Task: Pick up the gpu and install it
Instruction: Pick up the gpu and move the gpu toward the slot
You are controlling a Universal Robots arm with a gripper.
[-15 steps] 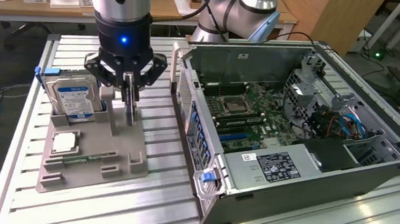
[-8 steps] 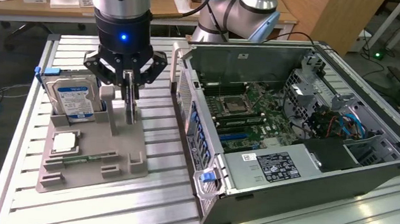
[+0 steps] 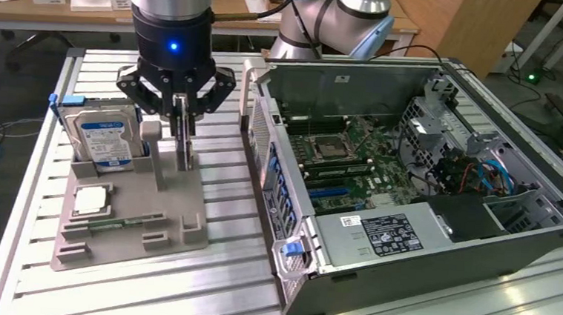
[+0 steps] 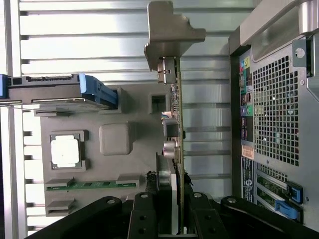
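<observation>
The gpu stands upright on its edge in the grey holder tray, to the exterior view's left of the open computer case. My gripper comes down from above and is shut on the card's upper edge. In the wrist view the gpu shows edge-on, its silver bracket at the far end, and my gripper has a black finger pressed on each face. I cannot tell whether the card has left its slot.
The tray also carries a hard drive standing upright, a processor chip and a memory stick. The case lies on its side with the motherboard exposed. The case's rear wall is close beside the card.
</observation>
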